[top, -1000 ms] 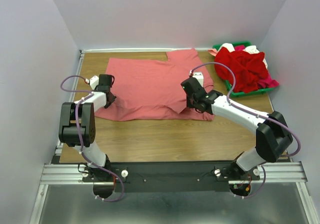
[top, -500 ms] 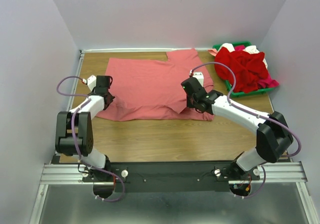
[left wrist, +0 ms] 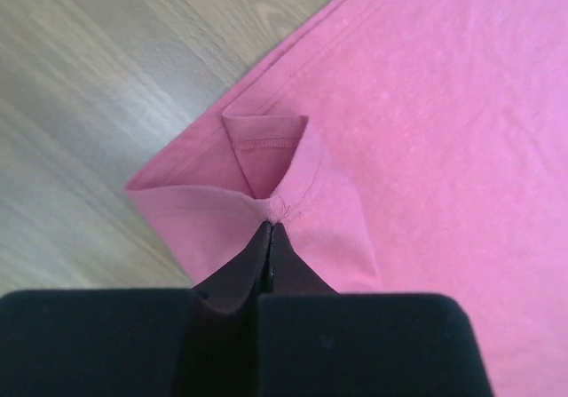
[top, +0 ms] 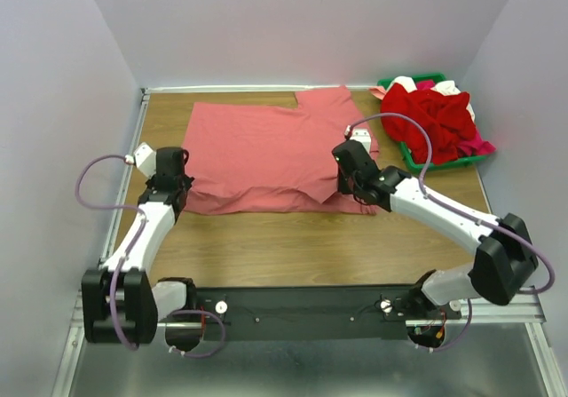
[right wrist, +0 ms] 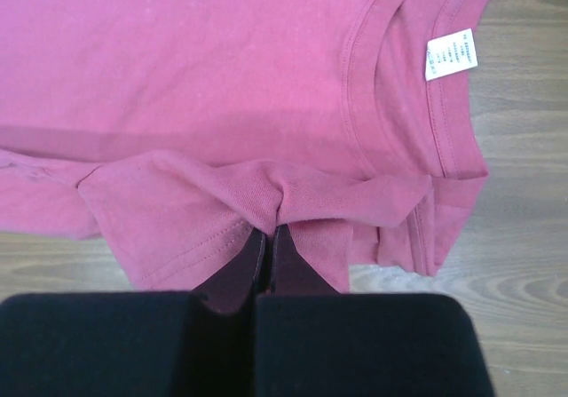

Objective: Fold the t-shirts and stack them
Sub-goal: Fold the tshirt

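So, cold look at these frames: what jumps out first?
A salmon-pink t-shirt lies spread across the wooden table. Both grippers are shut on its near edge, the left gripper at a corner, the right gripper beside the collar. At far right, a green tray holds heaped red t-shirts.

Spread t-shirt (top: 266, 148) caught at its near edge by both jaws, tray (top: 437, 163) off to the far right.
The shirt, its near edge held up off the tabletop (top: 293, 237), runs ahead of both jaws toward the far edge. Its near left corner is pinched in the left jaws and a bunched fold of its near right edge in the right jaws. The neck label (right wrist: 451, 53) lies ahead and right of the right jaws. The tray, holding a heap of t-shirts (top: 435, 117), stands farther right and ahead.
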